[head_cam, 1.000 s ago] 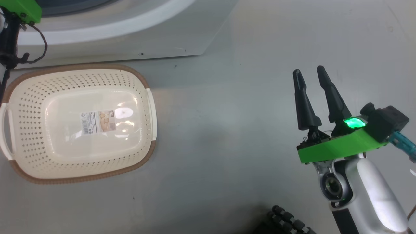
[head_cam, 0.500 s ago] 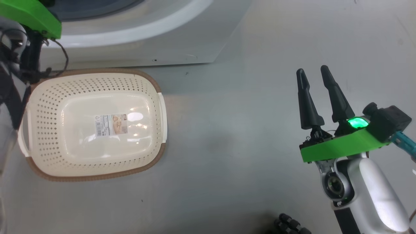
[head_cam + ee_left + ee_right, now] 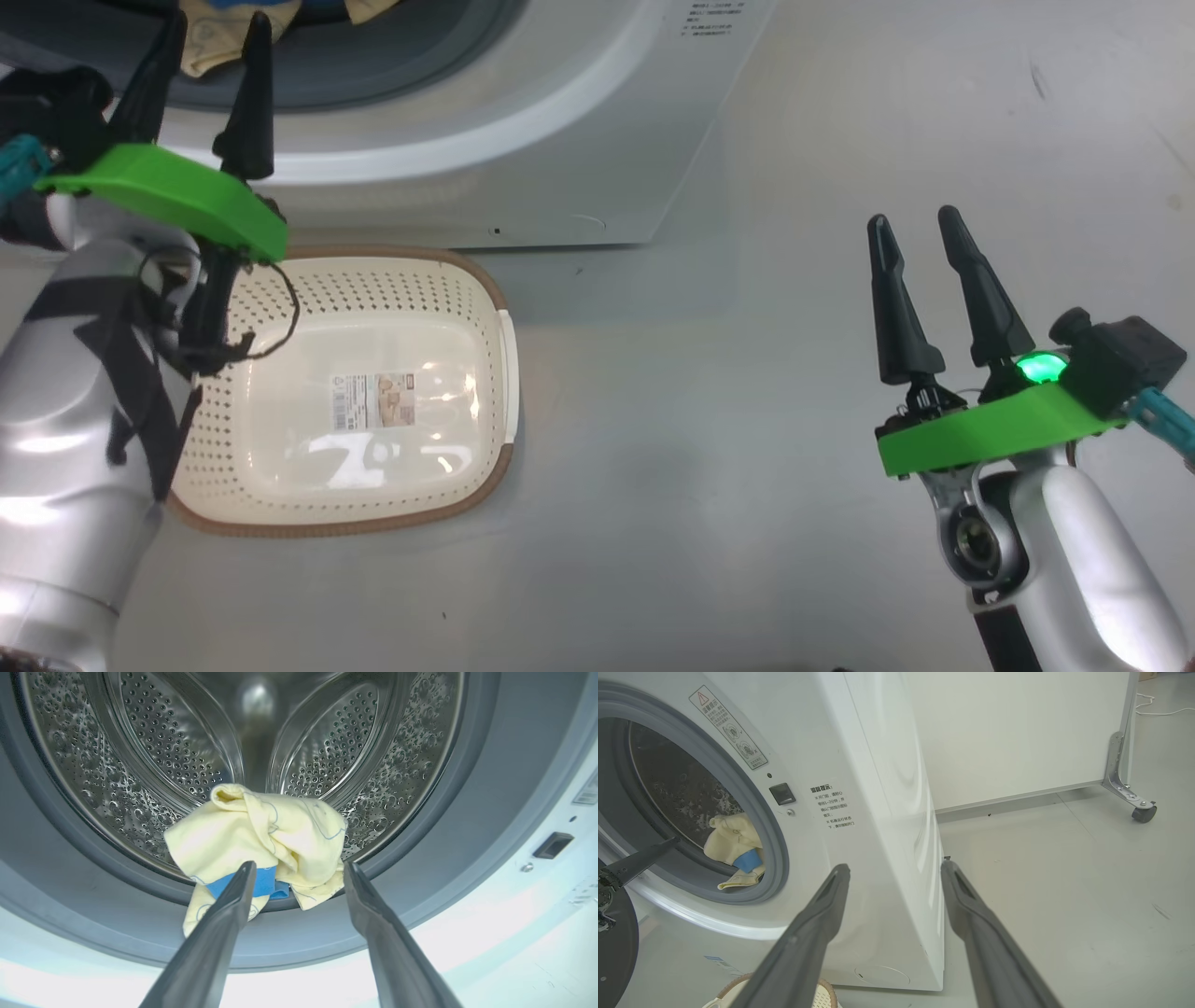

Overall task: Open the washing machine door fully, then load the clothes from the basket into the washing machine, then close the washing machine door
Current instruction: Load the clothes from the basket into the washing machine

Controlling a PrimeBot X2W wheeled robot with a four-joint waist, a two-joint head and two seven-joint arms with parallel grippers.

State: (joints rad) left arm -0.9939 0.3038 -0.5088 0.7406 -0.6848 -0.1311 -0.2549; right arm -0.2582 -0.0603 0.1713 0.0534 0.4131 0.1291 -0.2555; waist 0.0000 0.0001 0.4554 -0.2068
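L gripper (image 3: pixel 213 28) is spread, holding nothing, fingers aimed into washer (image 3: pixel 560 140) mouth. Just beyond its tips the clothes (image 3: pixel 261 830) lie bunched at drum (image 3: pixel 154 756) front edge, one corner hanging over gasket (image 3: pixel 70 868). Basket (image 3: pixel 373 280) sits on floor (image 3: pixel 700 420) by washer front. R gripper (image 3: pixel 912 220) is spread, holding nothing, well right of basket.

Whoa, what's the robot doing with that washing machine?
It is loading laundry. Its left hand, open, points into the washing machine's steel drum, where the pale yellow clothes lie bunched at the front edge. The basket on the floor is empty. The right hand, open and holding nothing, hovers off to the side. The machine stands open.
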